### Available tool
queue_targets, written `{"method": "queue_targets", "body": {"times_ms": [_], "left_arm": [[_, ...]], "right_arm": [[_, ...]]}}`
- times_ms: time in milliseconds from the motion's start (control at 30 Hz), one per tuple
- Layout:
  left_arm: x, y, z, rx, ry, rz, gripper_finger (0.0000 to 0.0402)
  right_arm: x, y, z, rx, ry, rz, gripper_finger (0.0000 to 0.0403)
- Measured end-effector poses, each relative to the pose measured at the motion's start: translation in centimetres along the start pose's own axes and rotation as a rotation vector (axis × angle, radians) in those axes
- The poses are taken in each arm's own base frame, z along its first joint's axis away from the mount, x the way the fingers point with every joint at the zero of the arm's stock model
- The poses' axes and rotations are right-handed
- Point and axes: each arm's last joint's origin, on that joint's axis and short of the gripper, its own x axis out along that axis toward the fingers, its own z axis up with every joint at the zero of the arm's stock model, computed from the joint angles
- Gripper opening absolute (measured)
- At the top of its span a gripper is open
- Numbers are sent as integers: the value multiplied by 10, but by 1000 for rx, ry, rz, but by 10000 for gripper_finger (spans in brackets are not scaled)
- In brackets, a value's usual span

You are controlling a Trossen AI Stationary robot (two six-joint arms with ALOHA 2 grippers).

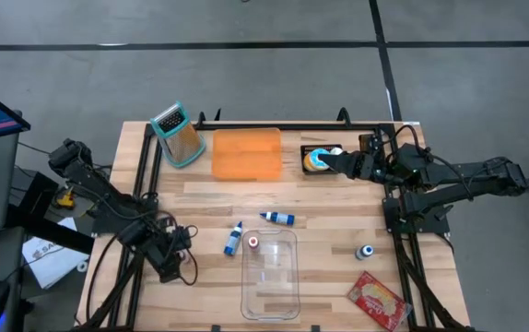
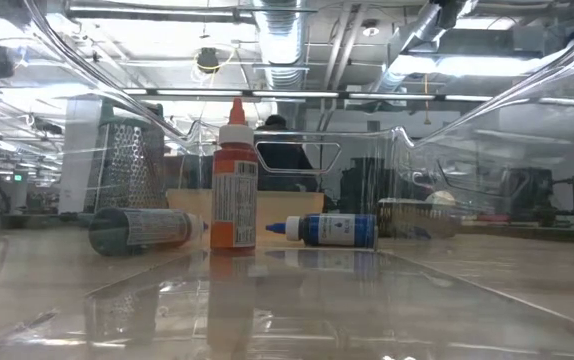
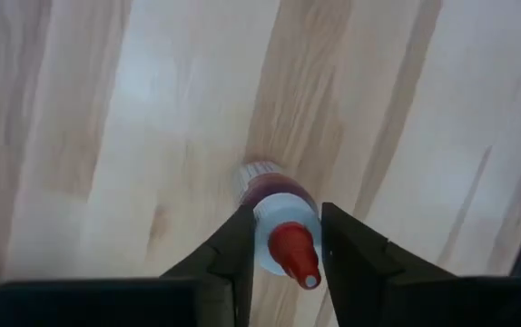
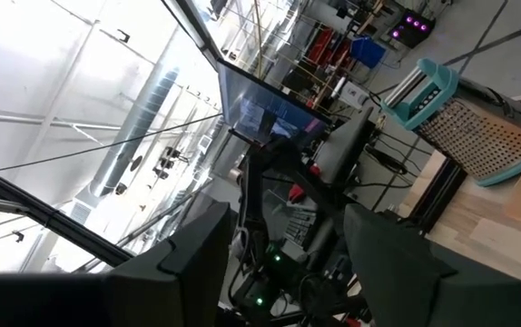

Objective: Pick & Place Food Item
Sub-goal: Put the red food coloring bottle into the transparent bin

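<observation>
Two risks stand out to us, and both begin at the small red-capped bottle (image 3: 279, 222). It stands upright on the bare wooden table (image 1: 338, 207), toward the left arm's front part of it and well to the left of the clear container (image 1: 245, 277). The high view hides it beneath the arm.

The left gripper (image 3: 285, 216) pinches the bottle at its pale shoulder, just behind the cap, one finger on each side. That hold is far from the body's middle, and the surface there is rounded and smooth. We judge the bottle could pivot, droop, or squirt out forward when lifted. A hard squeeze on soft plastic might also force liquid toward the nozzle.

On the way to the container, a sagging bottle could clip its rim. It could also knock over the upright red bottle (image 1: 253, 242) or the blue bottle (image 1: 233, 240) beside it.

The right gripper (image 1: 331, 161) waits at the far side near a blue-and-white item (image 1: 317, 160), fingers spread around nothing.
</observation>
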Motion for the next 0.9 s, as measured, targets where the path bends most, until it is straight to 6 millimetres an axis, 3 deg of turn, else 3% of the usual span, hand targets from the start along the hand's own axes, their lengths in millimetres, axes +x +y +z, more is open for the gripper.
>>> {"method": "queue_targets", "body": {"times_ms": [67,133,233,333,467,667,900], "left_arm": [[-5,2,12,27,-26,-8,85],[-13,4,26,64,-52,-21,38],[-29,9,49,121,-103,-42,3],[-42,20,63,118,-105,-11,0],[-52,29,68,97,-77,-13,3],[-53,29,59,-49,52,-72,44],[-55,5,41,-367,81,-128,158]], "right_arm": [[0,0,0,1,-1,2,209],[0,1,0,1,-4,6,209],[0,0,0,-1,-3,6,209],[0,1,0,-2,-1,7,209],[-1,2,-2,-13,10,14,209],[-1,3,-4,-21,17,16,209],[-1,2,-4,-29,19,14,209]]}}
